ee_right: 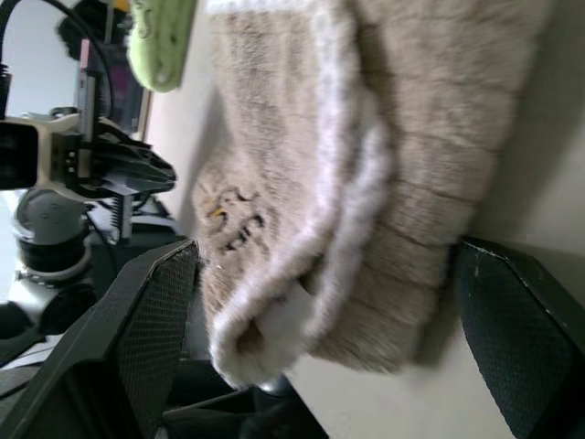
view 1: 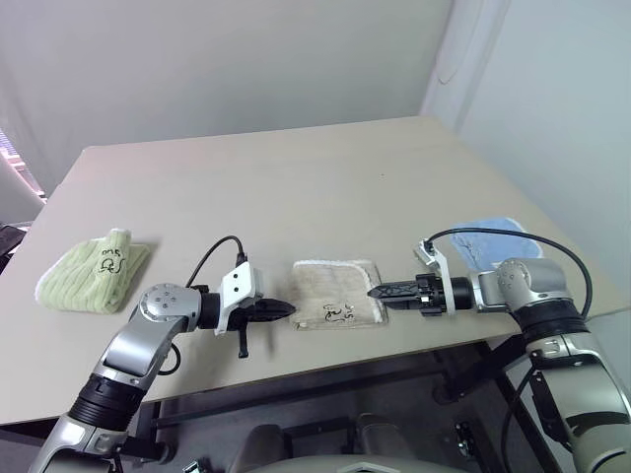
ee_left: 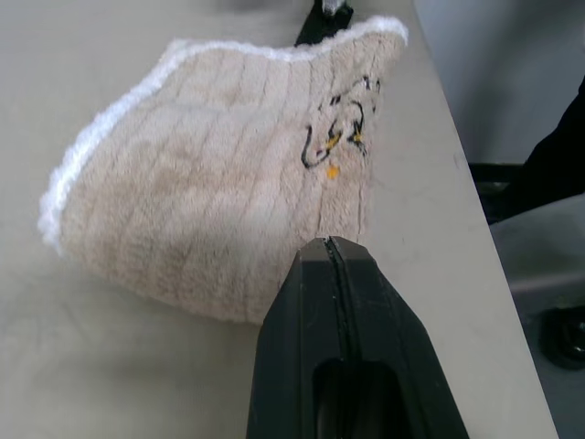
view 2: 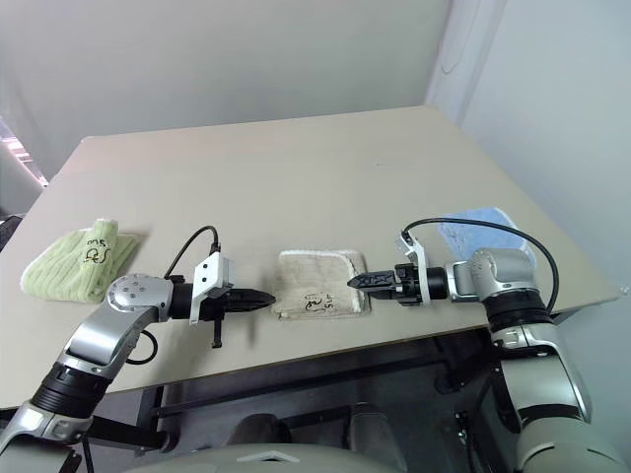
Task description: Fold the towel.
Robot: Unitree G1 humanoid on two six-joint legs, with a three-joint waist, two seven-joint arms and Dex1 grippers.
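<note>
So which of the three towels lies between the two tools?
The beige towel, folded, with white edging and a dark mark. The green one lies far left, the blue one far right.

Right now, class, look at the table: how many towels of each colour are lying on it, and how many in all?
Beige towel: 1
Green towel: 1
Blue towel: 1
Total: 3 towels on the table
</note>
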